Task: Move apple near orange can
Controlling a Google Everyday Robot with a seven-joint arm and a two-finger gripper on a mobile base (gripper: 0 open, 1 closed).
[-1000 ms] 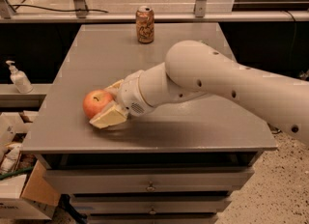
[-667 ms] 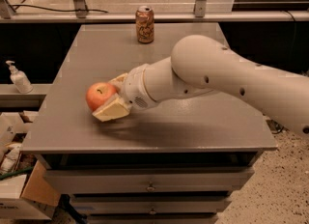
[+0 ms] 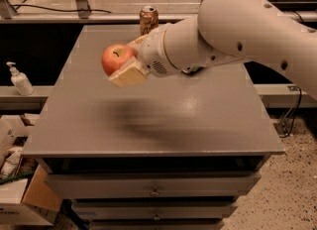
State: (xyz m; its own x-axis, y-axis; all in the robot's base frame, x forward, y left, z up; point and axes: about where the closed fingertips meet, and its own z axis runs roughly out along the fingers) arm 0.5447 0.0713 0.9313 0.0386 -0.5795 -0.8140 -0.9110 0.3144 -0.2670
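One apple [image 3: 116,58] and one can [image 3: 148,19] are all I count among the task's things. The apple sits in my gripper [image 3: 123,58], my two fingers [image 3: 130,74] clamped on it, one pale pad below and near, the other on its far side. I hold it in the air above the left half of the worktop [image 3: 208,120], stem dimple facing up, with a soft shadow [image 3: 148,120] on the surface underneath. The can stands upright at the far edge of the worktop, partly behind my wrist, apart from the apple and to its far right.

The worktop is flat, grey and dull, with two drawer fronts [image 3: 153,187] below its near edge, each with a small knob. To the left, one white pump bottle [image 3: 19,79] stands on a low ledge, and a cardboard box [image 3: 29,201] sits on the floor at the near left. A black cable [image 3: 64,10] runs along the far floor, and the floor [image 3: 282,194] at the near right is speckled.
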